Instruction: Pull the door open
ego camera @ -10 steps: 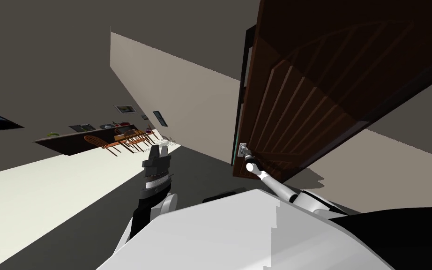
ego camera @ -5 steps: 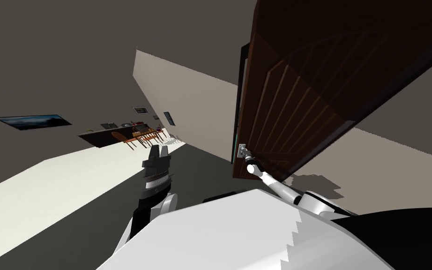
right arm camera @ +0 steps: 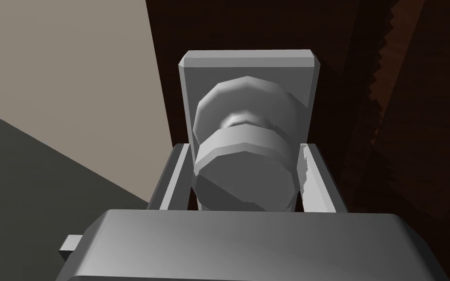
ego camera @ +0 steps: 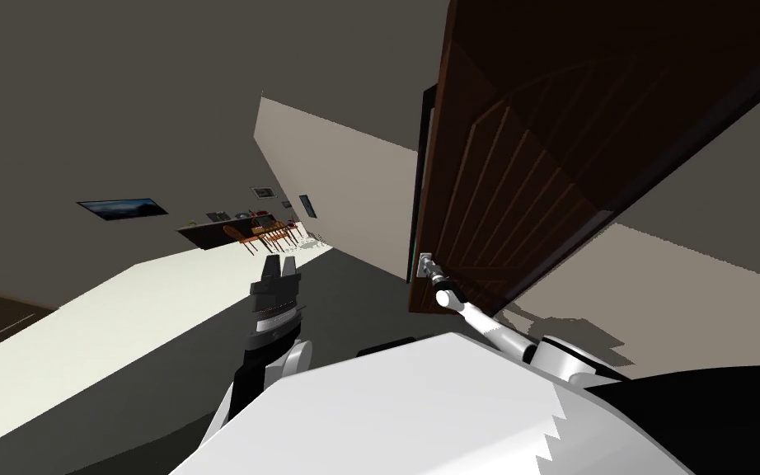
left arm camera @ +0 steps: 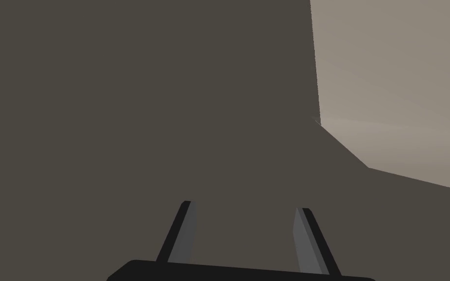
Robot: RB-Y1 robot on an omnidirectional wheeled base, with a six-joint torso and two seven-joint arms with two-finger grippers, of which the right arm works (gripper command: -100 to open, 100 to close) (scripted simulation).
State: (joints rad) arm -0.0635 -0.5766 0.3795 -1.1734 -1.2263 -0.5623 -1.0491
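Both fingers (right arm camera: pixel 317 180) of my right gripper (right arm camera: pixel 246 149) press the sides of the round grey knob (right arm camera: pixel 242 168), one on each flank, so I grip it tight. Behind the knob sits its square grey plate (right arm camera: pixel 248 63), fixed on the dark brown door (right arm camera: pixel 414 97) close to the door's edge. A beige wall (right arm camera: pixel 72 73) and a dark floor (right arm camera: pixel 33 195) lie beyond that edge.

In the head view the door fills the upper right and stands ajar from its dark frame (ego camera: pixel 425 148). The knob is just right of centre, with my right arm reaching up to it. My left gripper (ego camera: pixel 279 264) hangs left of centre, well apart from the door, its fingers (left arm camera: pixel 182 231) spread wide with nothing between them. Far off, left of centre, stand a table and chairs (ego camera: pixel 259 237).
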